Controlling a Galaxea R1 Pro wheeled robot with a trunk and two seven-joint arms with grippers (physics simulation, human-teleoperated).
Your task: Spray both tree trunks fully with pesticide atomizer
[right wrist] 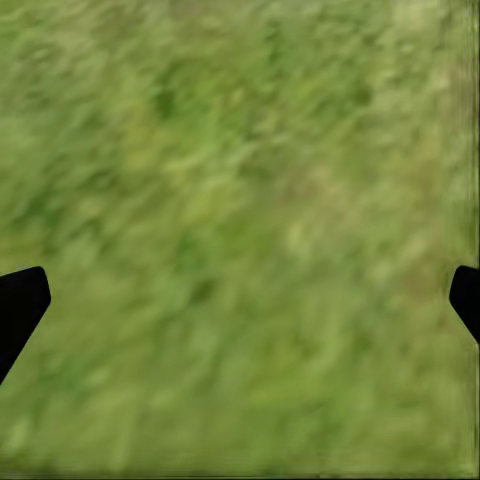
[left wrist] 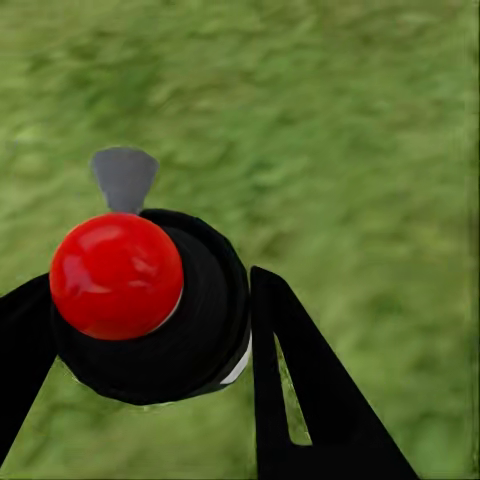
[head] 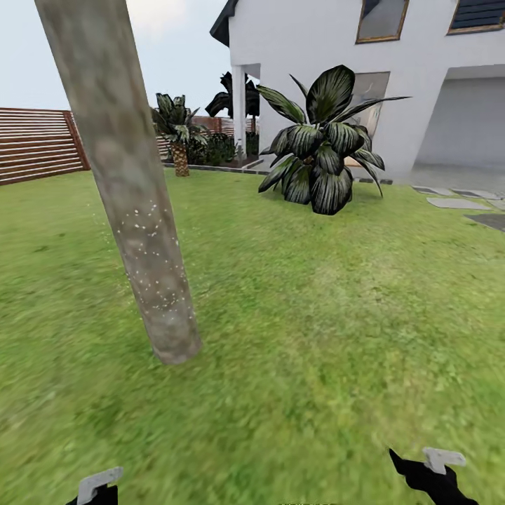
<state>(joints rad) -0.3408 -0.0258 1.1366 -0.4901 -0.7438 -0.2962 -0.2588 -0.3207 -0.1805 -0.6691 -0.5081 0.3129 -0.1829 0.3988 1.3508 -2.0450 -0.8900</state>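
Left tool (left wrist: 150, 330) grips the atomizer (left wrist: 150, 305); right tool (right wrist: 240, 300) gapes empty. Spraying step: the trunk (head: 133, 210) ahead looks partly speckled, so aim higher next.

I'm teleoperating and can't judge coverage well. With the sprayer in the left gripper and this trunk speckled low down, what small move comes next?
Probably raise the left gripper, shut on the dark red-topped atomizer, and aim it higher. White specks dot only the lower part of the thick grey-beige leaning trunk; its upper part looks bare. The right gripper is open over grass.
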